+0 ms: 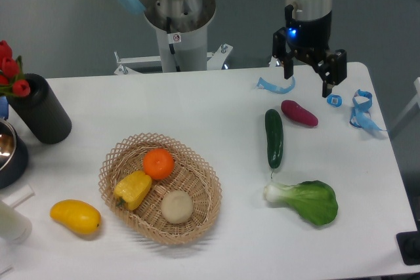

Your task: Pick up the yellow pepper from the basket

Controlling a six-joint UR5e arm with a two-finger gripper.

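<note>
The yellow pepper (133,189) lies in the left part of the round wicker basket (197,218), next to an orange (159,163) and a pale round potato (177,206). My gripper (307,85) hangs open and empty over the far right of the table, above the purple sweet potato (299,113). It is far from the basket, up and to the right of it.
A yellow mango (76,217) lies left of the basket. A cucumber (273,138) and a bok choy (307,200) lie right of it. A black cylinder vase with red tulips (38,107) stands at the left edge. Blue tape scraps (359,109) lie at the far right.
</note>
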